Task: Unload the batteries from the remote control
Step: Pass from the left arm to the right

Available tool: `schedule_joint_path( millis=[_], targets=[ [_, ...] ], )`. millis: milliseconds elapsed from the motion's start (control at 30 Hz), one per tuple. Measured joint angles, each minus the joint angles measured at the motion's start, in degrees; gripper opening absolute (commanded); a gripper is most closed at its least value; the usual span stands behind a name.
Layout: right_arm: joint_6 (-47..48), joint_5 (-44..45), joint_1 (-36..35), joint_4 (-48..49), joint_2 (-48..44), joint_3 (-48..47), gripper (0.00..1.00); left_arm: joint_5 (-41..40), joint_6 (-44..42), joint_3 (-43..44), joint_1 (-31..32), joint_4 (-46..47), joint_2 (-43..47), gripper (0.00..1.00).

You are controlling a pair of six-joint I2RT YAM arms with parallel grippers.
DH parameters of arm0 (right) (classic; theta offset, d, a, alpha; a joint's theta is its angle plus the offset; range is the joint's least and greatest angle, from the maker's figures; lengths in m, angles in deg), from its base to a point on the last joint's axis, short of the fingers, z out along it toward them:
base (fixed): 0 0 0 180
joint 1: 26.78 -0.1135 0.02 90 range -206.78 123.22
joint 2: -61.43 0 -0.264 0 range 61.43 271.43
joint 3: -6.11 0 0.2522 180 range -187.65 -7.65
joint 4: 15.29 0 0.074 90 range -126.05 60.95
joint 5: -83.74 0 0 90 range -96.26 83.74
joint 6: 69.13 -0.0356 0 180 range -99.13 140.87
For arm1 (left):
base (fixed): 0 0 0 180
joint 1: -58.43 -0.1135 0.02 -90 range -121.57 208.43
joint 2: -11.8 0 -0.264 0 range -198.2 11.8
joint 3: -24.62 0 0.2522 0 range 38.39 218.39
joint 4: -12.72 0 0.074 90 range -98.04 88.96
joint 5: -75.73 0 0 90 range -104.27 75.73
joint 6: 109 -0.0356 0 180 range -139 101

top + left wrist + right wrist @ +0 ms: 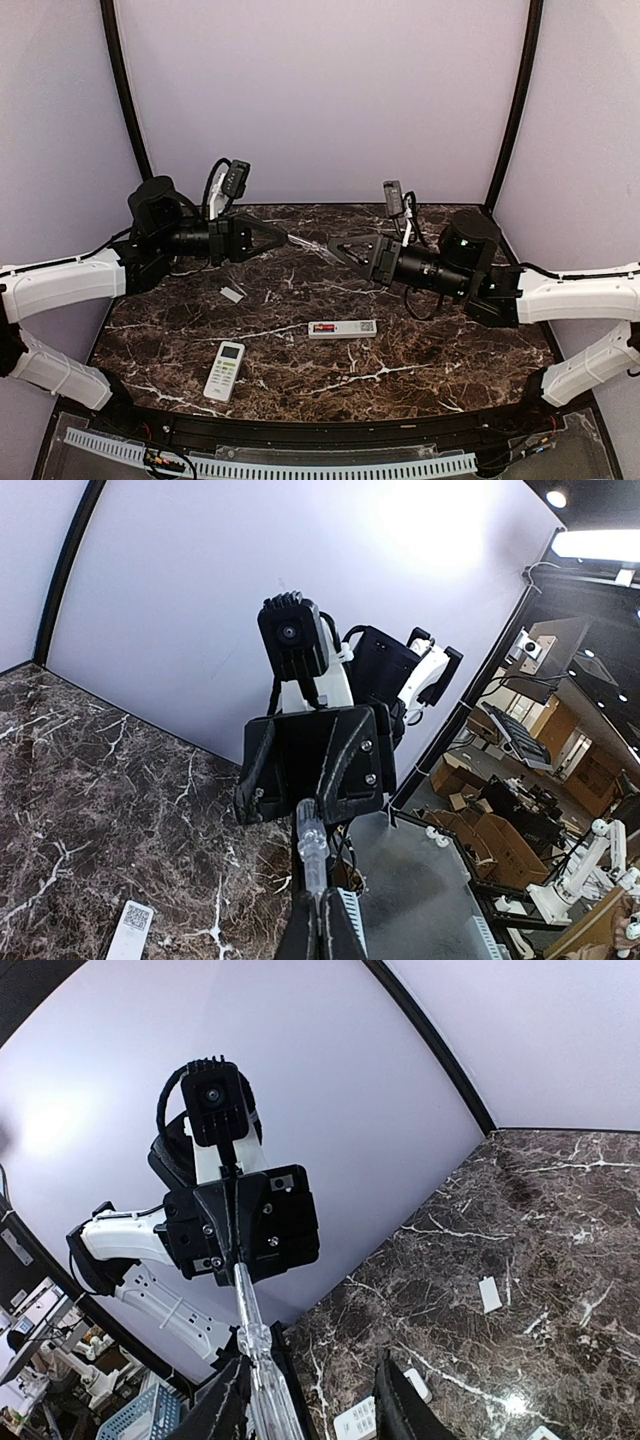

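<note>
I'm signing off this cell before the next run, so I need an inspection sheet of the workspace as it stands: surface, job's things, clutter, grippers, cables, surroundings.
Surface: dark, white-veined marble tabletop, glossy.
Job's things: white remote control mid-table, back up, compartment open, a red battery showing inside.
Clutter: second remote, display up, nearer the left arm; small flat white cover lying loose left of centre.
Grippers: left gripper shut on a screwdriver held above the table; right gripper facing it, jaws open around the clear handle.
Cables: black leads loop past each wrist camera.
Surroundings: pale walls, black corner posts, slotted white strip along the near edge.
</note>
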Motion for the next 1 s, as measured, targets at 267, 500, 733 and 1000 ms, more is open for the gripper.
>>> schedule_joint_path(
  millis=[267,500,733,1000],
  targets=[
    [0.2,-2.9,-0.3,2.3,2.6,-1.4,0.43,0.7,0.2,0.0,0.0,-0.1,0.0,0.00],
    [0.8,-5.5,-0.3,2.5,3.6,-3.3,0.41,0.7,0.1,0.0,0.0,-0.3,0.0,0.00],
    [1.3,-7.8,-0.4,2.4,4.6,-4.2,0.35,0.7,0.2,0.0,0.0,-0.3,0.0,0.00],
    [1.3,-8.5,-0.4,2.3,5.2,-4.4,0.30,0.7,0.1,0.0,0.0,-0.3,0.0,0.00]
  ],
)
